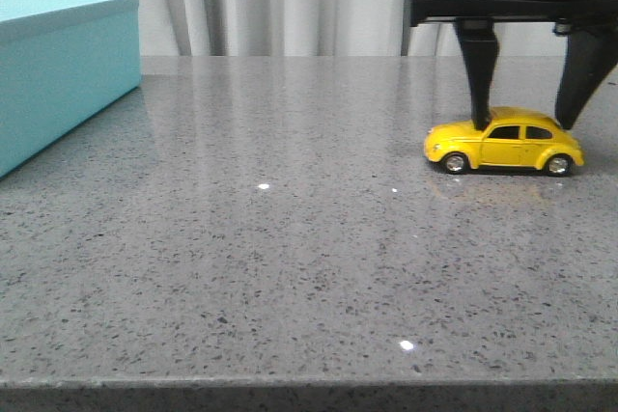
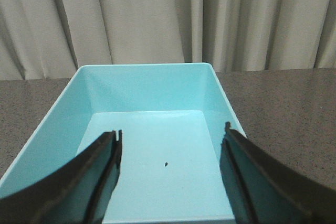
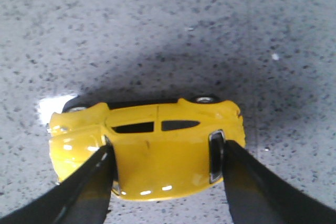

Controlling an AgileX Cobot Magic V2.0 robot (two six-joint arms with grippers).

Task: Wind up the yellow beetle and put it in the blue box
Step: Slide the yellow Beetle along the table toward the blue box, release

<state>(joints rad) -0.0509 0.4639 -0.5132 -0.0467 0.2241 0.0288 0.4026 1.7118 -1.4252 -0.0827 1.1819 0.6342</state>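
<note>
The beetle [image 1: 504, 144] stands on its four wheels on the grey speckled tabletop [image 1: 290, 238], well apart from the box [image 1: 58, 69], which sits at the tabletop's far left edge in the front view. The car's nose points toward the box and its side faces the front camera.

The right tool [image 1: 526, 118] hangs straight down over the beetle, its two dark fingers [image 1: 477, 69] spread to either end of the rounded roof. In the front view one fingertip comes down at the windscreen end and the other at the rear slope. The right wrist view shows the same: the right tool [image 3: 164, 161] straddles the beetle [image 3: 152, 145], with a finger [image 3: 94, 182] at the front of the roof and the other at the back window. The tips look to be at or just touching the yellow body, but the tool is spread wide rather than clenched, and the car's wheels rest on the tabletop [image 3: 157, 24].

The left tool [image 2: 170, 150] is released, its fingers [image 2: 100, 177] wide apart with nothing between them. It hovers over the box [image 2: 147, 85], looking down into the open turquoise interior. A tiny dark speck lies on the box floor. Beyond the box, the tabletop [image 2: 283, 93] runs back to a pale pleated curtain [image 2: 157, 19], which also fills the background of the front view.
</note>
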